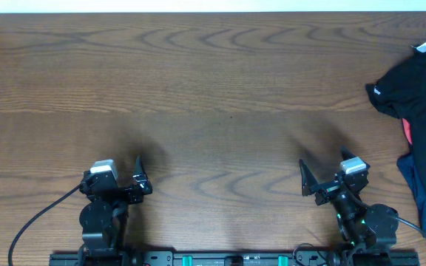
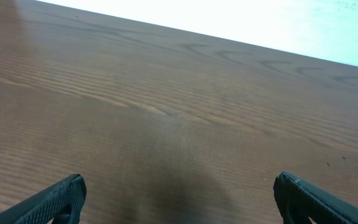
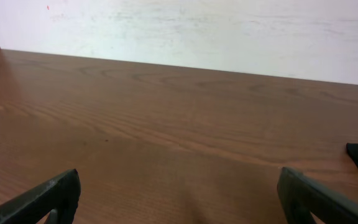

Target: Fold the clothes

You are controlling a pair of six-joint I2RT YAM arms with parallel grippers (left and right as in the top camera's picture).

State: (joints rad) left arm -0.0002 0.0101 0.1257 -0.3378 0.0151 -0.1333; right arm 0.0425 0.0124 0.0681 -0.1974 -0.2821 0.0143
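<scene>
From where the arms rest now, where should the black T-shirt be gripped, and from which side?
Grip the black T-shirt at its leftmost lobe, which lies on bare table and juts toward the centre. Come from the left with the right gripper, the nearer one. The shirt is bunched, with a red garment at its lower edge, so a deeper grab might catch both.

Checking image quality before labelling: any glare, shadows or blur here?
Overhead: even light, sharp, soft shadows on the table. Left wrist: diffuse shadow ahead of the left claw, washed-out white top. Right wrist: the right claw looks slightly soft.
</scene>
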